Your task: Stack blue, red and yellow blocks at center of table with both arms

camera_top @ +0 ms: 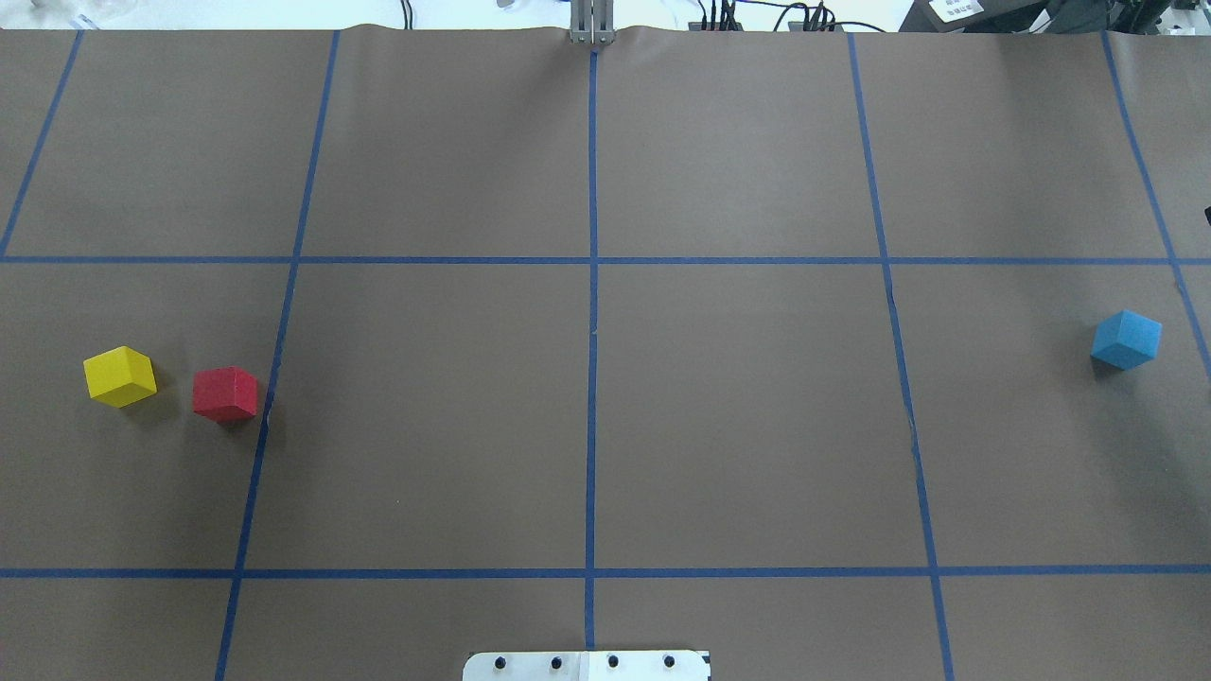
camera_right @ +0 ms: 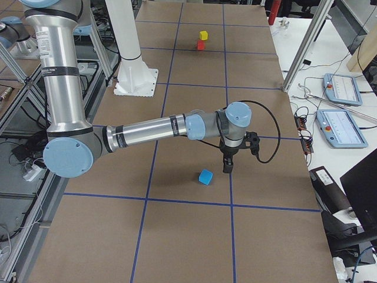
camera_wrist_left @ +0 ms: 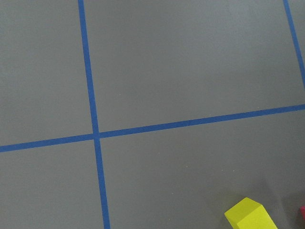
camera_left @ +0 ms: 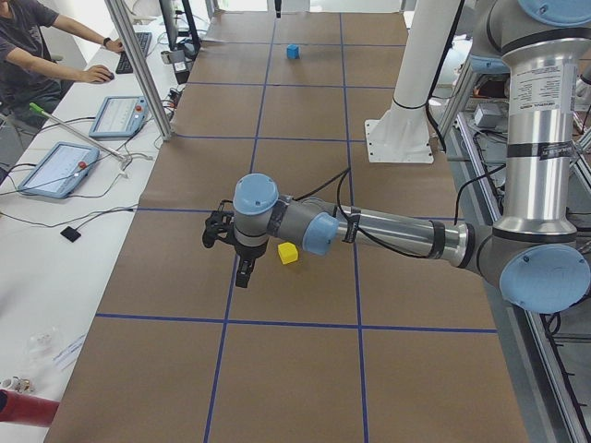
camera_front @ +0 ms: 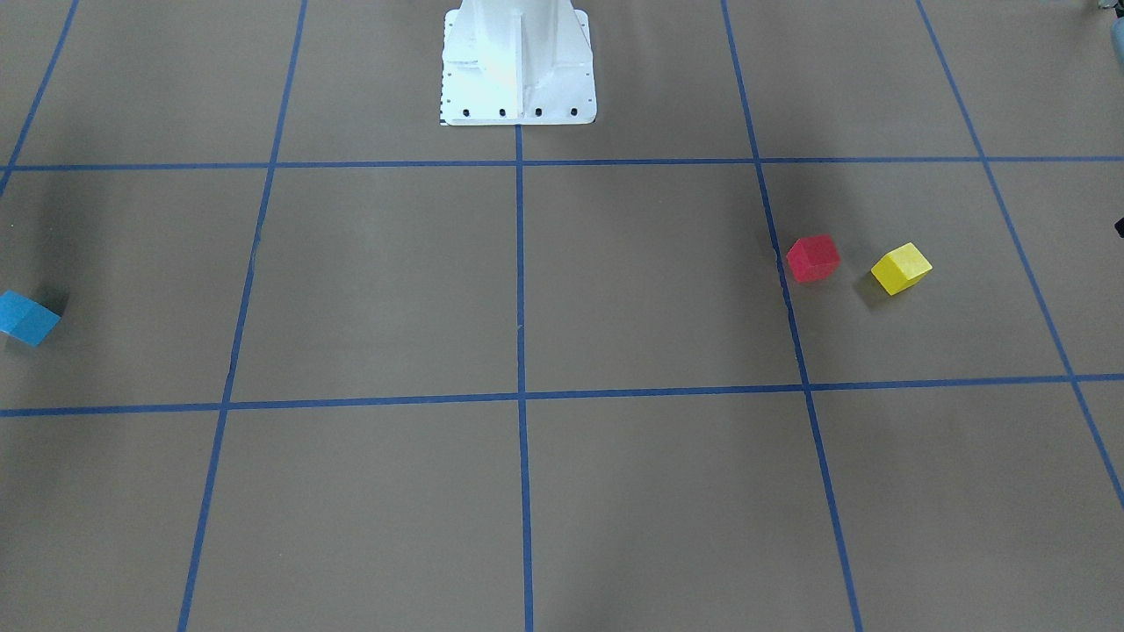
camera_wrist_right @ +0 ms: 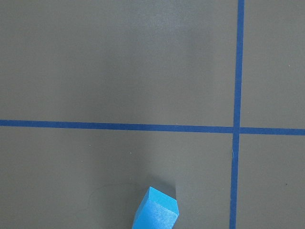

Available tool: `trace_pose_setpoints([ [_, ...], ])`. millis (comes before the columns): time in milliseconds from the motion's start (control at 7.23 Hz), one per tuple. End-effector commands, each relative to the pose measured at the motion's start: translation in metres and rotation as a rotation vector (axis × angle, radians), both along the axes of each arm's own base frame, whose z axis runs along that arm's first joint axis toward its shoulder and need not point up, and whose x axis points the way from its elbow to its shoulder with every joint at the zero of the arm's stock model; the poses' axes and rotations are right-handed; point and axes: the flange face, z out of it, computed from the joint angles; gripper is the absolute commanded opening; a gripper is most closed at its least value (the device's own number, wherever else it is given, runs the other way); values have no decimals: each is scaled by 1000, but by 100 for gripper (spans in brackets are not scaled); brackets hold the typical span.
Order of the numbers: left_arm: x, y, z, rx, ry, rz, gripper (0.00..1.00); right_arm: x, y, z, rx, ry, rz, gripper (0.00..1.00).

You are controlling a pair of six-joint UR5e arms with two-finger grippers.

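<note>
The black two-finger left end effector (camera_left: pixel 244 273) hangs over the brown, blue-taped bench (camera_top: pixel 738 426) near the small matte yellow cube (camera_top: pixel 119 376). The right end effector (camera_right: pixel 227 166) hangs near the small matte light-blue cube (camera_top: pixel 1126 340). From these side views, I cannot tell how far either stands open. Seen from overhead, the yellow cube and the small matte red cube (camera_top: pixel 225 393) lie just beside each other at middle left. The blue one lies well apart from them at far right.
</note>
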Motion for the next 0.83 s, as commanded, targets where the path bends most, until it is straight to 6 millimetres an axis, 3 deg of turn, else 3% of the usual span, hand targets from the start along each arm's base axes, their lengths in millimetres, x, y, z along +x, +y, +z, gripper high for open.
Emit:
trace_pose_setpoints([
  [0,-5,1,14,-8,-58,-13,100,1,5,8,-16,2,1,100],
  [277,-4,2,33,31,-121,93,100,1,4,9,-20,2,3,100],
  [554,-9,11,36,1,-120,85,100,1,5,7,-15,2,3,100],
  [692,-8,19,50,-9,-118,88,100,0,5,6,-16,-3,1,100],
])
